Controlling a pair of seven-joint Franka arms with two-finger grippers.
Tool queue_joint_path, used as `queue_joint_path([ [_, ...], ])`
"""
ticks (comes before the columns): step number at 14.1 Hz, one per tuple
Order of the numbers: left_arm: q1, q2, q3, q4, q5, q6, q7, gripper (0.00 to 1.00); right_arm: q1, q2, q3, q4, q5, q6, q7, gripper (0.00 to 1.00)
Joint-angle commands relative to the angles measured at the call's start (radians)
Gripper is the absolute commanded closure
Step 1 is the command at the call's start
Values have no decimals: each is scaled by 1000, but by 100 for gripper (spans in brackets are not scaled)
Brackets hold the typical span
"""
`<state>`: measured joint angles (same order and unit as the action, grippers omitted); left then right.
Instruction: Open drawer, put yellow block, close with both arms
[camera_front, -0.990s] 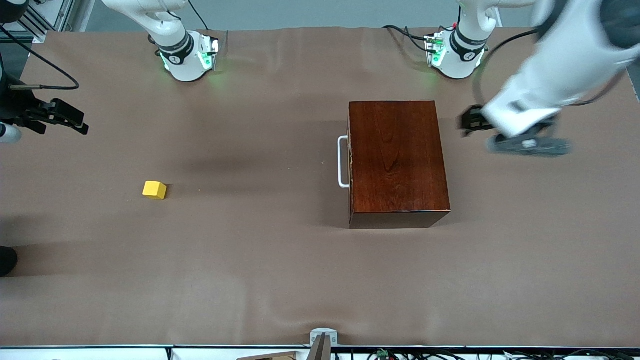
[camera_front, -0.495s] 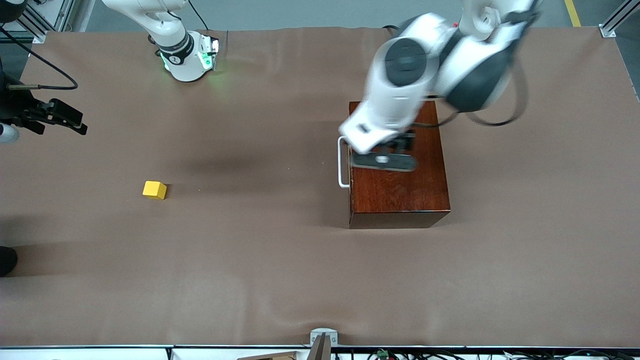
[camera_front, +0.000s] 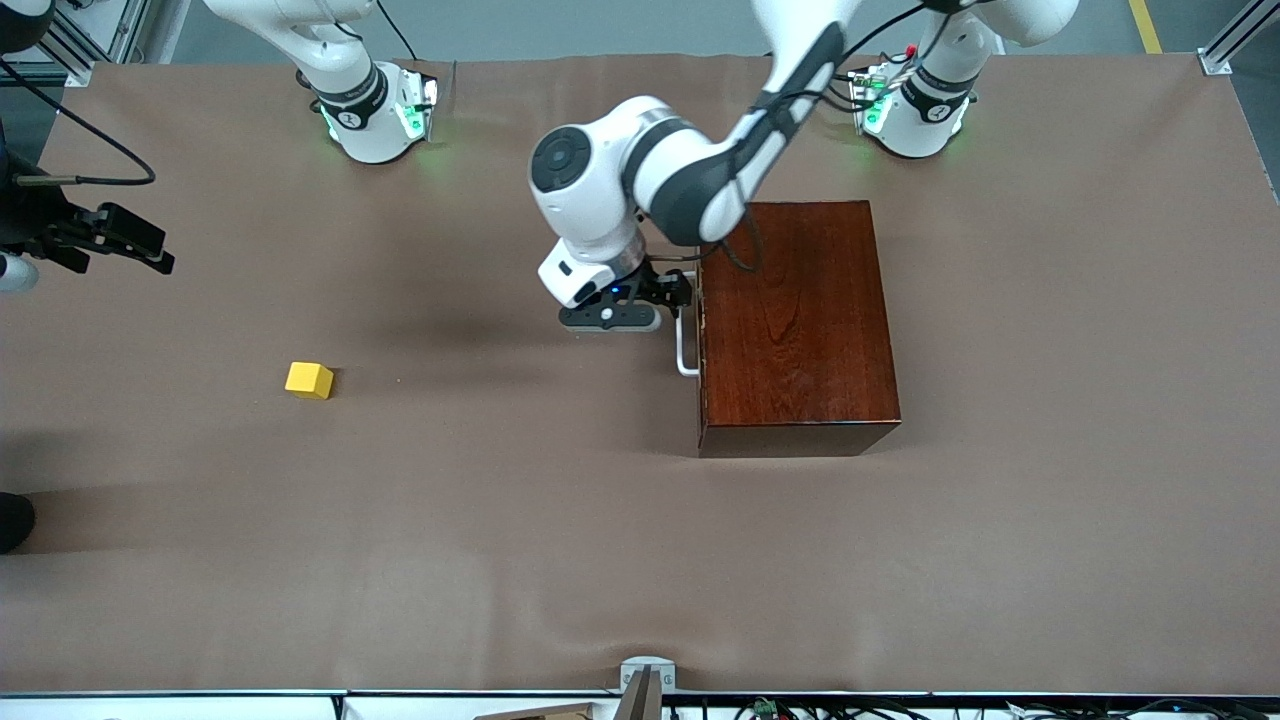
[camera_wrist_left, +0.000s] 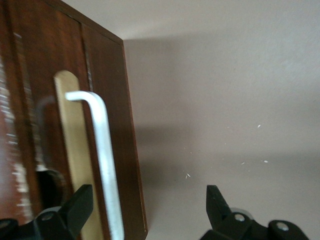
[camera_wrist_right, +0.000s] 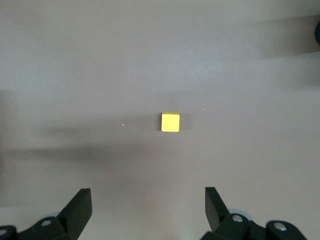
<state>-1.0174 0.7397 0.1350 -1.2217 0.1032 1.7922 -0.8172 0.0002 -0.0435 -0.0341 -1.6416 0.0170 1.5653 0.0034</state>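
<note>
The mahogany box (camera_front: 795, 320) stands on the table with its drawer (camera_wrist_left: 115, 125) shut. Its white bar handle (camera_front: 684, 352) faces the right arm's end of the table. My left gripper (camera_front: 664, 300) is down in front of that drawer, open. In the left wrist view the handle (camera_wrist_left: 102, 160) stands between the open fingers, close to one finger (camera_wrist_left: 80, 202), and nothing is gripped. The yellow block (camera_front: 308, 380) lies alone on the cloth toward the right arm's end. My right gripper (camera_wrist_right: 148, 200) hangs high over the table, open and empty, with the block (camera_wrist_right: 170, 122) well ahead of it.
A brown cloth (camera_front: 500, 520) covers the whole table. The two arm bases (camera_front: 375, 120) (camera_front: 915, 115) stand along the edge farthest from the front camera. A small grey mount (camera_front: 645, 672) sits at the nearest edge.
The left arm has swung from its own end of the table, over the box, down to the drawer handle. The right gripper, the block and the box have not moved.
</note>
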Motion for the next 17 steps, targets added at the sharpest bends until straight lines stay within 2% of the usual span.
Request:
queue_joint_path([
  [1,-16,23,28,33,33,-40,1,0,-12,13,8,28,3,-8,0,0],
  [4,-20,43,18,28,102,-89,7,0,-14,13,8,28,-3,-8,-6,0],
  [13,-23,72,15,36,90,-74,23,0,-43,45,8,45,-6,-7,-6,0],
  [17,-24,86,-11,37,89,-42,-80,0,-84,85,8,46,3,1,-5,0],
])
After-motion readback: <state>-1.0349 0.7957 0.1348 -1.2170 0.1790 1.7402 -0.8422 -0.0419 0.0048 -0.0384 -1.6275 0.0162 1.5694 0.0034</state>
